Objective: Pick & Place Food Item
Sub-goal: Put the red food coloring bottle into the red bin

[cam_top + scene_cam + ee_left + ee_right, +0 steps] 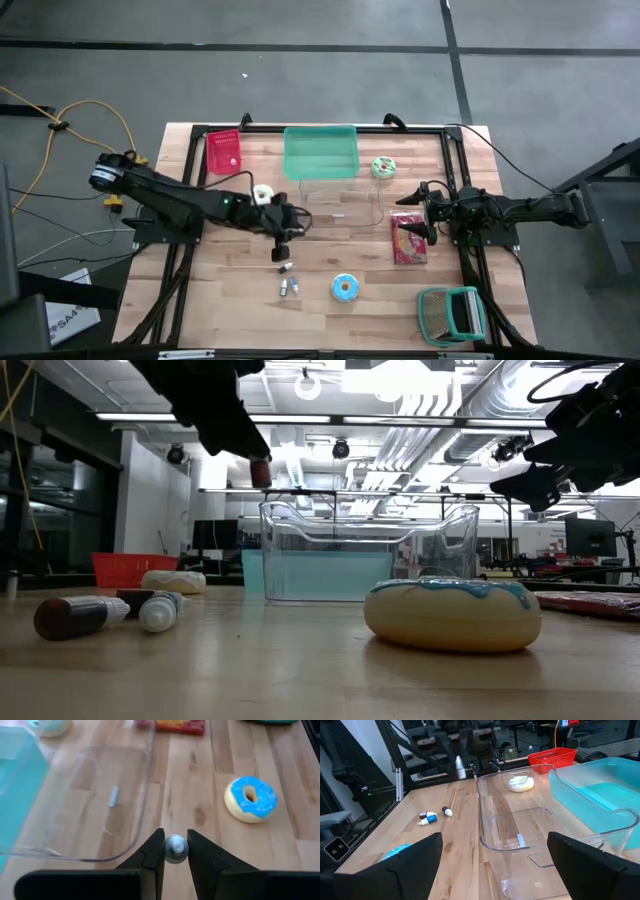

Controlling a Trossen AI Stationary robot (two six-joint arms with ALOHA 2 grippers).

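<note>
Beside clear bin (340, 210), left gripper (175, 851) pinches bottle (176, 847); labels unreadable.

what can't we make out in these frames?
- What the small tube in the left pincer is: left wrist view shows only its cap end between the fingers; low view shows a dark stub.
- Labels on the small bottles: too small from above, end-on in the low view.
- Snack packet print: too small, partly under the right arm.
</note>
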